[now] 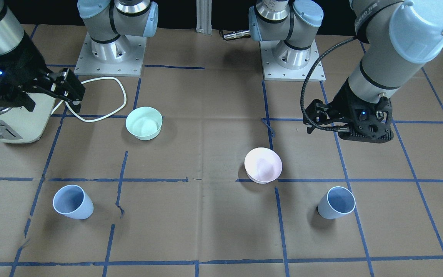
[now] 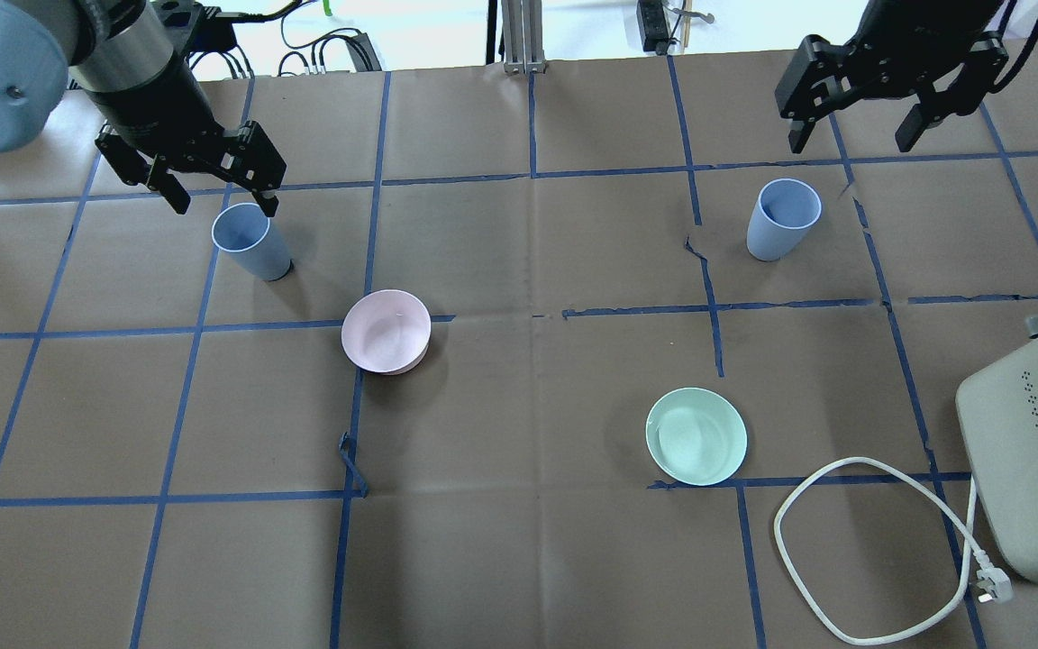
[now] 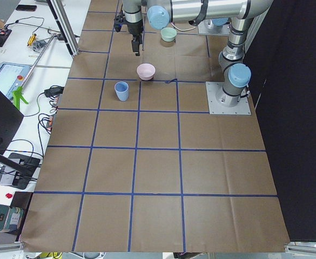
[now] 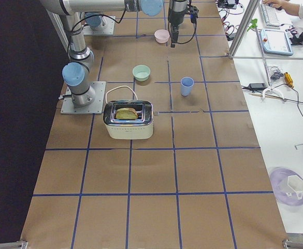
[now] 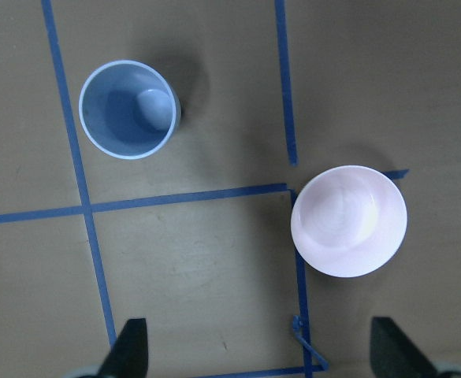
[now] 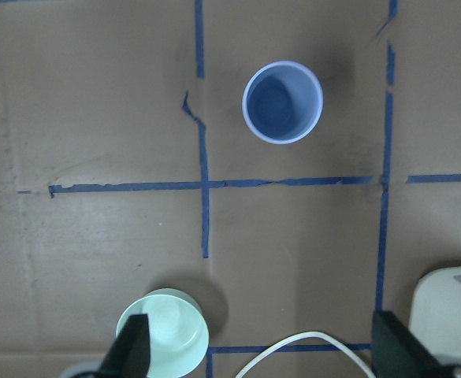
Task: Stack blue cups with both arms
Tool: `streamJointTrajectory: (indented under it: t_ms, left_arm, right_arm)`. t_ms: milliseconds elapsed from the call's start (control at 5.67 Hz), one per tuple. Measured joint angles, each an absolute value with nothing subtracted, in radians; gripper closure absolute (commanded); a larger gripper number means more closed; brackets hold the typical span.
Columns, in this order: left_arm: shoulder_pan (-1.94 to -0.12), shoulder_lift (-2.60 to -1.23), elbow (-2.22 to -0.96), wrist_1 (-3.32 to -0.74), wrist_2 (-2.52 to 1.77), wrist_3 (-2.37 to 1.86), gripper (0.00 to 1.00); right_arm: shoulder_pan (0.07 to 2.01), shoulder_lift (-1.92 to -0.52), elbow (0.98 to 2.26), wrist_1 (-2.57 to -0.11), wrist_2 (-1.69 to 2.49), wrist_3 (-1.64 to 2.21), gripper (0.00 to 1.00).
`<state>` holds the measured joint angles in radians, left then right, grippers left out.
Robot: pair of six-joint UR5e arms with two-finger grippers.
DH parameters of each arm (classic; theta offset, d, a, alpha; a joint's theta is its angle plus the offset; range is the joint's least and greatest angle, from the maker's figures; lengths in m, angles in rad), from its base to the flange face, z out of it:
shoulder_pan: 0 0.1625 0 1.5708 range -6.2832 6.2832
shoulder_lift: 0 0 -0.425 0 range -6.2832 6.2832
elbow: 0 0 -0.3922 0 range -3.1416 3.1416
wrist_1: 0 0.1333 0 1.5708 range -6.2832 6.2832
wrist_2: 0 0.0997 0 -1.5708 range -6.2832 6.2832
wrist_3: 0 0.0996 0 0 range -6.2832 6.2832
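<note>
Two pale blue cups stand upright and apart on the brown paper table. The left cup (image 2: 251,242) is below and just in front of my left gripper (image 2: 223,195), which hangs open and empty above it; the left wrist view shows this cup (image 5: 128,110) from above, ahead of the open fingertips (image 5: 131,350). The right cup (image 2: 783,219) stands farther from the robot than my right gripper (image 2: 850,142), which is open, empty and raised. The right wrist view shows that cup (image 6: 283,102) ahead of the open fingertips (image 6: 131,350).
A pale pink bowl (image 2: 386,331) sits near the left cup. A mint-green bowl (image 2: 696,435) sits at centre right. A cream toaster (image 2: 1037,451) with a looping white cord (image 2: 843,550) stands at the right edge. Blue tape lines cross the table.
</note>
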<state>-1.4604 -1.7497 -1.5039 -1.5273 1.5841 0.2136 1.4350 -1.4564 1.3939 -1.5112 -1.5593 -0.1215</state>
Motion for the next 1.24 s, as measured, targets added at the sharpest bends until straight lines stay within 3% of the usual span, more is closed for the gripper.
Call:
streamJointTrajectory:
  t_ms: [529,1059,1235]
  left_arm:
    - [-1.413,-1.895,-1.607,-1.258,1.581,0.24,0.03]
    - [-1.411,-1.999,-1.614,-1.106,1.575,0.242,0.05]
    - [-1.412,-2.018,-1.612,-1.068,1.574,0.242,0.2]
  right_arm:
    - [1.322,-1.328,1.393,-1.692,-1.559,-0.337,0.0]
    - [1.319,-1.185,1.41,-1.789,-1.559,-0.347,0.0]
    - [1.319,-1.153,1.417,-1.795,-1.556,-0.334,0.0]
